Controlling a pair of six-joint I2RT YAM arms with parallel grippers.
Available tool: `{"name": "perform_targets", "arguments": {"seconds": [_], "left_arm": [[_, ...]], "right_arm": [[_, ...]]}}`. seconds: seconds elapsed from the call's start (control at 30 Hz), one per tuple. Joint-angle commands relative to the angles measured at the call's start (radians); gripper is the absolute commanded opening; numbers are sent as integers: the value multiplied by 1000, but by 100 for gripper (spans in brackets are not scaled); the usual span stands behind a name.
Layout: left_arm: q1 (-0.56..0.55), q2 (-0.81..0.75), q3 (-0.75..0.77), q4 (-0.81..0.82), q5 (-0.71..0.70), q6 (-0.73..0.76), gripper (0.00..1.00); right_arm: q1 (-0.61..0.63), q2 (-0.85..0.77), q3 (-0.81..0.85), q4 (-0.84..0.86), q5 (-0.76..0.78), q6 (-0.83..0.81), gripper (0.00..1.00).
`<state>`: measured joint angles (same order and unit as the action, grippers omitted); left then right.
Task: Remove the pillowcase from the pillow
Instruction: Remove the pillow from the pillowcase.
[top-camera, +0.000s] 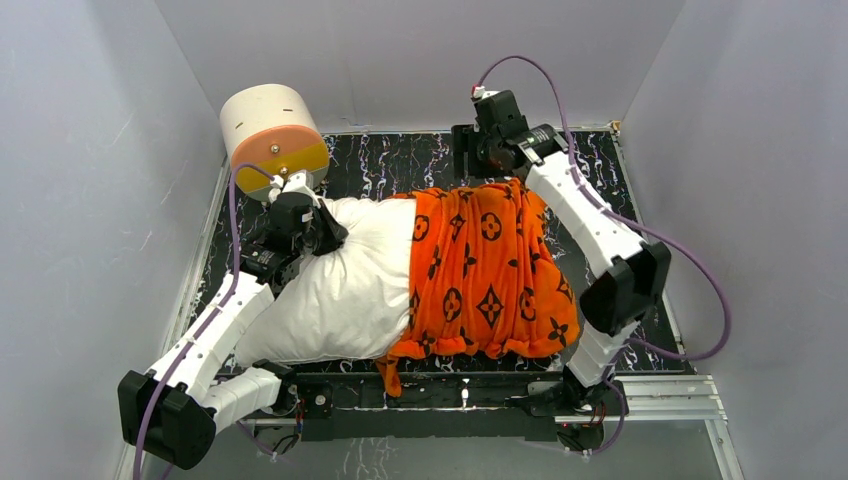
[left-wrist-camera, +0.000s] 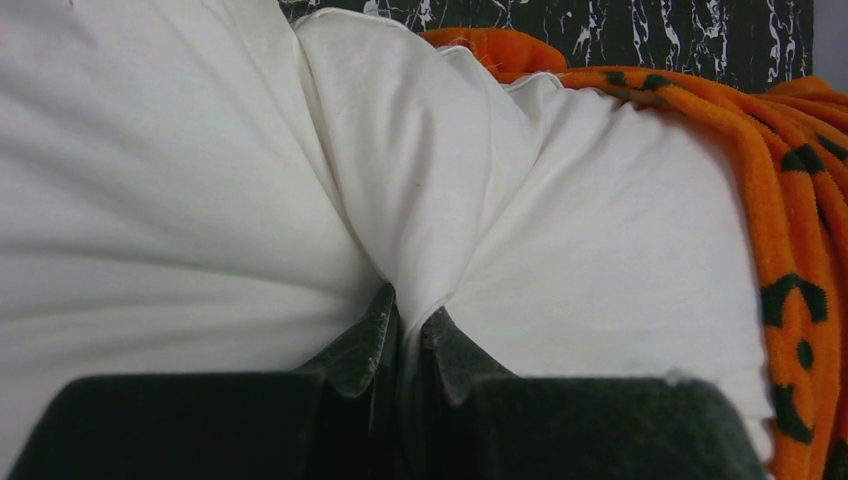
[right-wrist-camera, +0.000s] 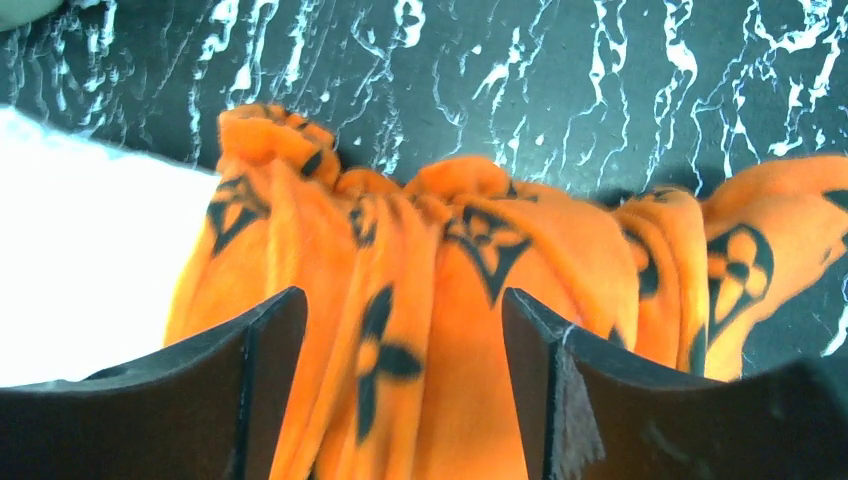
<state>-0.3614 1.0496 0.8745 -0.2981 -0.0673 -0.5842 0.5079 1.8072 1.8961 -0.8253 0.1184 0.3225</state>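
While my left gripper (left-wrist-camera: 405, 328) was pinched shut on a fold of the pillow (left-wrist-camera: 180, 200), my right gripper (right-wrist-camera: 400, 310) hung with its jaws apart over the bunched far edge of the pillowcase (right-wrist-camera: 460, 250). The pillowcase covered only the pillow's right half, and the left half lay bare. I judged us mid-pull. The next move called for closing on that bunch and drawing it rightward against the left's anchor.

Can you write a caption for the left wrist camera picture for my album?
Left gripper pinches a fold of the plump white pillow, bright orange black-patterned plush pillowcase bunched beside it.
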Motion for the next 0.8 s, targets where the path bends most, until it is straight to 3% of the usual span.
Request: {"name": "perform_targets", "arguments": {"seconds": [0.0, 0.17, 0.23, 0.43, 0.53, 0.63, 0.77], "left_arm": [[21, 0, -3, -170, -134, 55, 0], [22, 2, 0, -160, -155, 61, 0], [23, 6, 1, -153, -155, 60, 0], [23, 10, 6, -141, -146, 66, 0], [23, 4, 5, -144, -137, 69, 0], [23, -2, 2, -150, -111, 72, 0], [23, -3, 1, -149, -86, 68, 0]], "right_arm": [[67, -204, -133, -22, 147, -1, 81], [65, -457, -460, -21, 550, 158, 93], [24, -556, -562, 8, 551, 194, 95], [-269, -681, -708, 121, 168, 171, 95], [-413, -645, -737, 188, -147, 177, 95], [-481, -591, -771, 296, -348, 249, 95], [-494, -508, -827, 514, -501, 389, 93]]}}
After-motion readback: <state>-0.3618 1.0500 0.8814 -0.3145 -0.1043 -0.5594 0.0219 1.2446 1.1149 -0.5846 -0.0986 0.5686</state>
